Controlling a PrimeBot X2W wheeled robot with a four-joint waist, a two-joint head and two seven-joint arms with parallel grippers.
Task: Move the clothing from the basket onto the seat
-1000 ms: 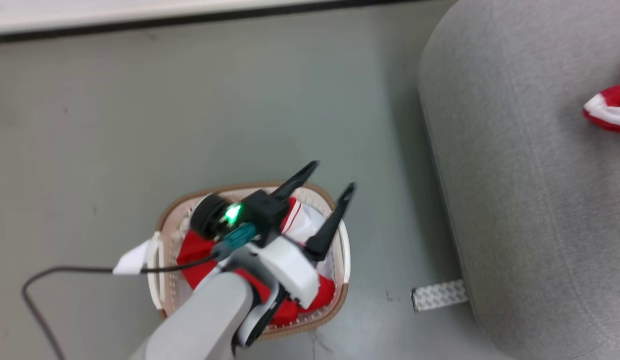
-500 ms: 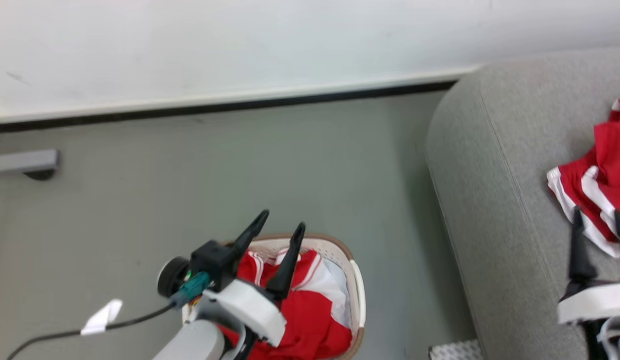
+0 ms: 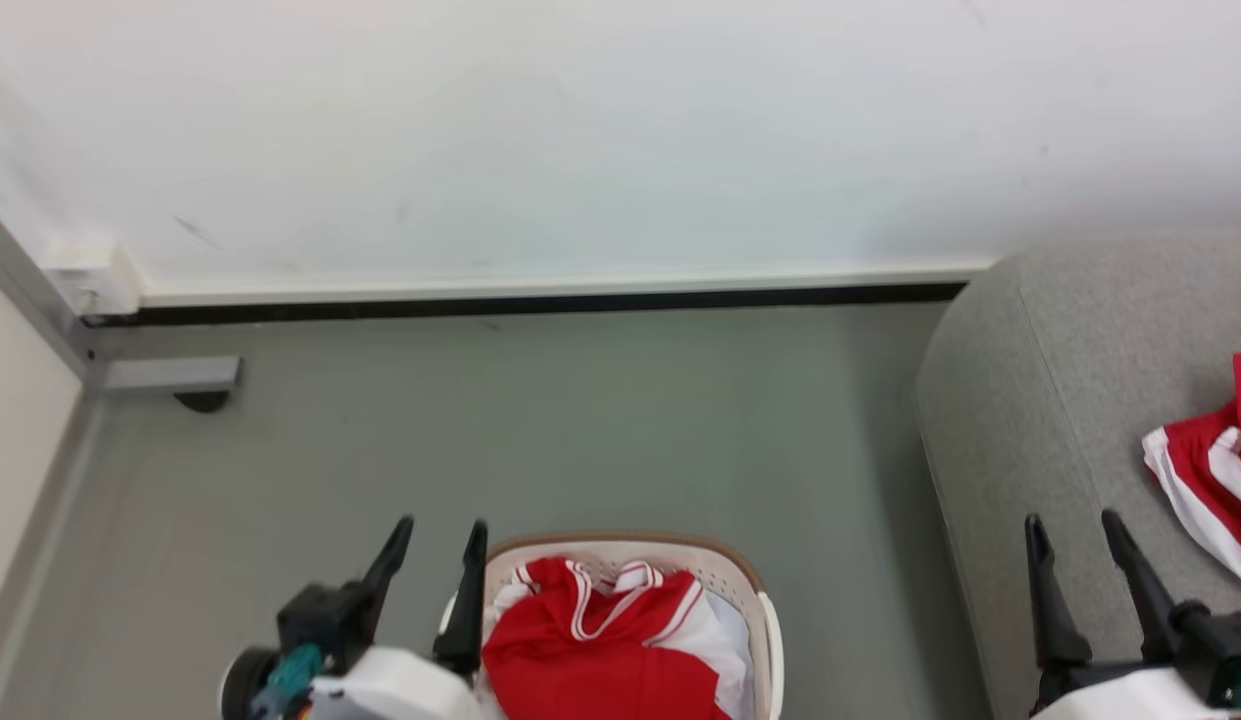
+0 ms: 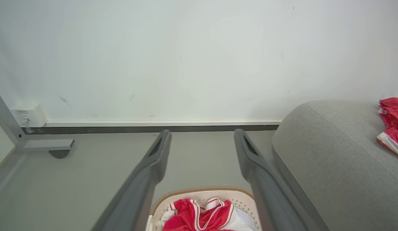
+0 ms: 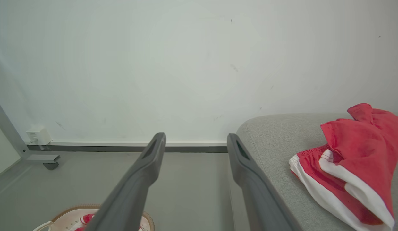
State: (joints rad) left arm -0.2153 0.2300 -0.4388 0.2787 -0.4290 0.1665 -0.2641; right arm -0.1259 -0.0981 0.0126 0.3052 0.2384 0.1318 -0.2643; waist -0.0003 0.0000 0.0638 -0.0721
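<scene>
Your left gripper (image 3: 441,524) and right gripper (image 3: 1071,518) each have two long black tapered fingers (image 3: 468,600) above a white wrist shell (image 3: 390,692) (teal plug (image 3: 296,668) beside the left shell).

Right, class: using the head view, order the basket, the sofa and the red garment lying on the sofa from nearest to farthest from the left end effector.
1. Basket, just right of the left end effector.
2. Sofa, farther right.
3. Red garment, on the sofa, farthest right.
</scene>
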